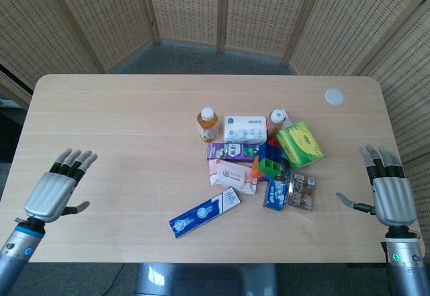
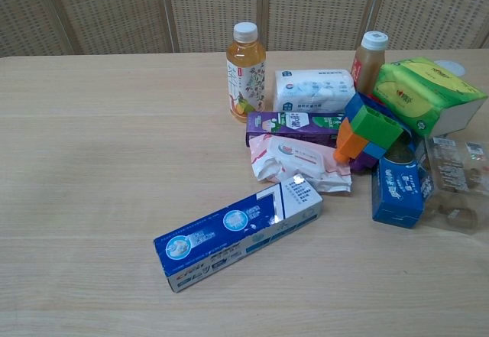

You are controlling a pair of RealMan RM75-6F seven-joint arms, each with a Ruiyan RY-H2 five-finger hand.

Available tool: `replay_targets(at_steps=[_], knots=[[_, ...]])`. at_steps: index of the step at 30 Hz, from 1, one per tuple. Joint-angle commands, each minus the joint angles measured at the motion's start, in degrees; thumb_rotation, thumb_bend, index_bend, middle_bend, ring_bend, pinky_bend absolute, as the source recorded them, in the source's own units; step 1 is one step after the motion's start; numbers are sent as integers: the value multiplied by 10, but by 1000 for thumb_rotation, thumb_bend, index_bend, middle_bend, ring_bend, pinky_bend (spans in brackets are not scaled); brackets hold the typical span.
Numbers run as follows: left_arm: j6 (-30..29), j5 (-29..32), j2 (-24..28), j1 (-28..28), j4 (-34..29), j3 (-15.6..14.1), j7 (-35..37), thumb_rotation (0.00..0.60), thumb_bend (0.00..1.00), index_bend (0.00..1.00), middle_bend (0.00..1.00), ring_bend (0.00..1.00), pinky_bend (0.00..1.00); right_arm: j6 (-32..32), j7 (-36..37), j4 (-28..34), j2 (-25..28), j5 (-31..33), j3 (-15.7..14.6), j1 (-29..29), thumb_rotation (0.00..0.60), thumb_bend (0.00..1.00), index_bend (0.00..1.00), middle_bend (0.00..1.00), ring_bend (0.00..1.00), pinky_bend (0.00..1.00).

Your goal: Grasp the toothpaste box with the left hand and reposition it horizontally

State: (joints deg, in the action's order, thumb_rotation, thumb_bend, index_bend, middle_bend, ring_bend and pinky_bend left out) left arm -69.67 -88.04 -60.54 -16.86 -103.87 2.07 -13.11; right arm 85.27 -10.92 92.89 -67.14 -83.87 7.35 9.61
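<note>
The toothpaste box [image 1: 204, 213] [image 2: 238, 231] is long, blue and white, and lies flat on the table at a slant, its white end toward the pile of goods. My left hand [image 1: 56, 187] hovers over the table's left side with fingers spread, well to the left of the box and holding nothing. My right hand [image 1: 387, 190] stays at the table's right edge, fingers apart and empty. Neither hand shows in the chest view.
Behind and right of the box sits a cluster: a tea bottle [image 1: 207, 123], a white tissue pack [image 1: 245, 128], a purple box [image 1: 232, 151], a pink wipes pack [image 1: 232, 176], coloured blocks [image 1: 270, 161], a green pack [image 1: 299, 143], a blue pack [image 1: 275, 192]. A white disc [image 1: 334, 96] lies far right.
</note>
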Motion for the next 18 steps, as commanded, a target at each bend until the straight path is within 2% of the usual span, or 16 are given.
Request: replay_targets(at_steps=[1,12,18], knots=[[71,-2,-18,-52,3,2,9,600,204,1,4,0,0,1,-2,4,5,1,1,-1,313,31,0,0,0,0],[204,-19,-85,-170,19,18,23,600,202,0,0,0,0,15,-7,16,16,10,0,-17,314,30,0,0,0,0],[230,-33,-141,-211,36,19,9,600,202,0,0,0,0,20,-6,22,23,12,0,-23,317,30,0,0,0,0]])
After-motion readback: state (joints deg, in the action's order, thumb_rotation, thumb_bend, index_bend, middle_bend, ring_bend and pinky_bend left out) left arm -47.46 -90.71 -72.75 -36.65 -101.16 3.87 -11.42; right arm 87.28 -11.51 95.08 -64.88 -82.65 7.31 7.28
